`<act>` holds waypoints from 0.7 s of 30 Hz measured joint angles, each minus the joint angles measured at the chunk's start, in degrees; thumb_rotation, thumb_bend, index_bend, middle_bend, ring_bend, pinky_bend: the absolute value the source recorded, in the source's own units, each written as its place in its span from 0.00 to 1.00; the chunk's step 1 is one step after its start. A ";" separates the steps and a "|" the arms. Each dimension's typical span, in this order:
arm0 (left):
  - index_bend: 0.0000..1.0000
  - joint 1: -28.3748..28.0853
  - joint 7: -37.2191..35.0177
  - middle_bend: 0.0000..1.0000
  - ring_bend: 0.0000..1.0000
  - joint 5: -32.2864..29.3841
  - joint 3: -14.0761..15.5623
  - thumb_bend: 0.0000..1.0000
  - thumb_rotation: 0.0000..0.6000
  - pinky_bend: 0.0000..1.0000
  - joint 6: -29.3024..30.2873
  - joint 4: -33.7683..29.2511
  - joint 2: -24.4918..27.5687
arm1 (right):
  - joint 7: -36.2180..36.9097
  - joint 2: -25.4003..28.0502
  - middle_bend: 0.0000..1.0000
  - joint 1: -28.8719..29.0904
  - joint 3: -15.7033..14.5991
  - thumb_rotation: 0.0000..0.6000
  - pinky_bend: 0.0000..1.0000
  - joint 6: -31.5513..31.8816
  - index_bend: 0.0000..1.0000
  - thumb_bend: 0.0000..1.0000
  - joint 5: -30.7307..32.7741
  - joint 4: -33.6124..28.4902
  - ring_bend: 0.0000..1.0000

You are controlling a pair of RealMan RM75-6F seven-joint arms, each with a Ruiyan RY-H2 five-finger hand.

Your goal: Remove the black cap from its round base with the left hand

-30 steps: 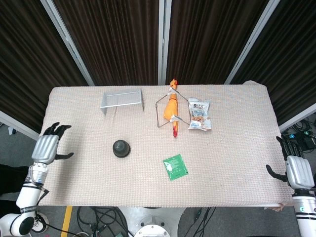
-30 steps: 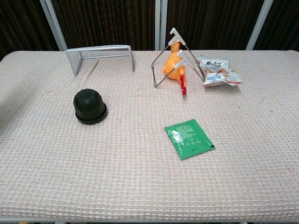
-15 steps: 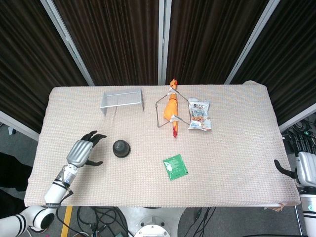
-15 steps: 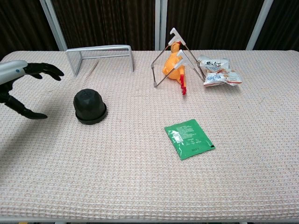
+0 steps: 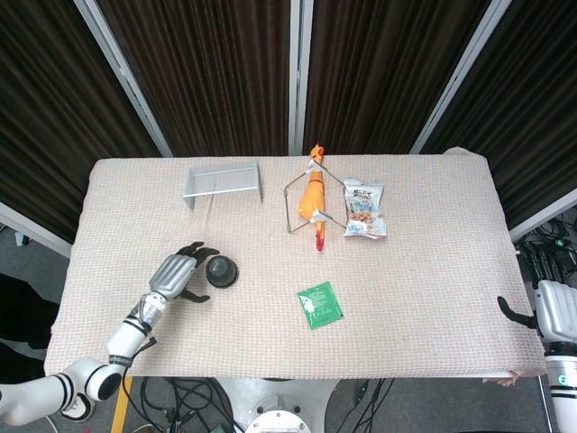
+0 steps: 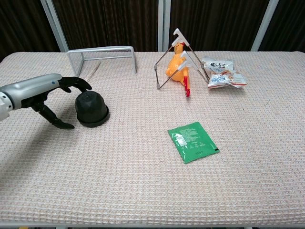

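The black cap (image 5: 219,267) (image 6: 90,104) sits on its round black base (image 6: 92,121) left of the table's middle. My left hand (image 5: 178,274) (image 6: 45,90) is just left of it, fingers spread, the upper fingers reaching the cap's top left and the thumb low beside the base. It holds nothing. My right hand (image 5: 552,310) hangs off the table's right edge, only partly inside the head view, and its fingers are hard to read.
A silver wire rack (image 6: 101,54) stands at the back left. A wire stand holds an orange rubber chicken (image 6: 177,65), a snack bag (image 6: 221,71) beside it. A green sachet (image 6: 192,141) lies in the middle of the beige tablecloth (image 6: 152,191).
My left hand has moved right across the table, from off the left edge to right beside the cap. The right hand slid a little further out of the head view.
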 measured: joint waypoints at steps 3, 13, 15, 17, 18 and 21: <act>0.16 -0.92 -0.76 0.19 0.07 -0.15 -0.23 0.04 1.00 0.17 -0.75 1.83 -1.41 | 0.04 -0.02 0.00 -0.06 0.00 1.00 0.00 -0.12 0.00 0.19 0.31 0.24 0.00; 0.16 -3.28 -1.62 0.21 0.07 -1.14 -0.84 0.04 1.00 0.18 -3.14 6.55 -4.64 | 0.78 -0.48 0.00 0.00 -0.29 1.00 0.00 -1.47 0.00 0.20 1.03 1.56 0.00; 0.16 -3.59 -1.82 0.22 0.07 -1.35 -0.95 0.04 1.00 0.18 -3.42 7.38 -5.14 | 0.91 -0.57 0.00 0.03 -0.30 1.00 0.00 -1.60 0.00 0.19 1.10 1.77 0.00; 0.16 -3.71 -1.89 0.23 0.07 -1.50 -0.95 0.04 1.00 0.18 -3.52 8.07 -5.49 | 1.00 -0.60 0.00 0.04 -0.27 1.00 0.00 -1.62 0.00 0.19 1.13 1.89 0.00; 0.16 -3.73 -1.81 0.23 0.07 -1.65 -0.93 0.04 1.00 0.18 -3.53 8.54 -5.72 | 1.03 -0.61 0.00 0.02 -0.26 1.00 0.00 -1.60 0.00 0.19 1.14 1.93 0.00; 0.16 -3.52 -1.89 0.24 0.07 -1.97 -0.70 0.04 1.00 0.19 -3.34 8.96 -6.06 | 1.10 -0.62 0.00 -0.01 -0.24 1.00 0.00 -1.66 0.00 0.20 1.25 2.10 0.00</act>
